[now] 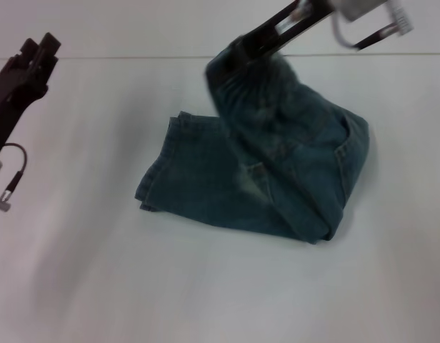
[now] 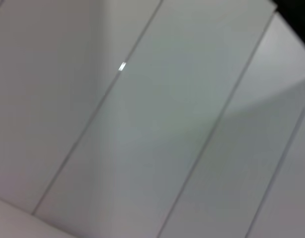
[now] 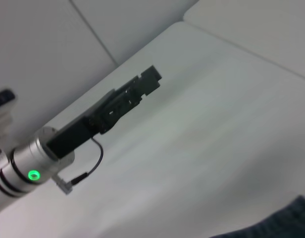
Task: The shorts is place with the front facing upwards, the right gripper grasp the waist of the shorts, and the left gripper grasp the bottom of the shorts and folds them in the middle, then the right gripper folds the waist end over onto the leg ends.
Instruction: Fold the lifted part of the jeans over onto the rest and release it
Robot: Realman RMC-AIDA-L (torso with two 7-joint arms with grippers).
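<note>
Pinching the one pair of shorts [image 1: 277,171] aloft, right gripper [image 1: 238,53]; left gripper [image 1: 38,50] idle, fingers partly open.

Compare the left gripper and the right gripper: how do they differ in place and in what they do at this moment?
The right gripper is over the shorts, shut on raised denim at their far edge; the left gripper holds nothing. The right gripper touches the cloth; the left gripper hangs at the table's left side, apart from the shorts. Both are black.
</note>
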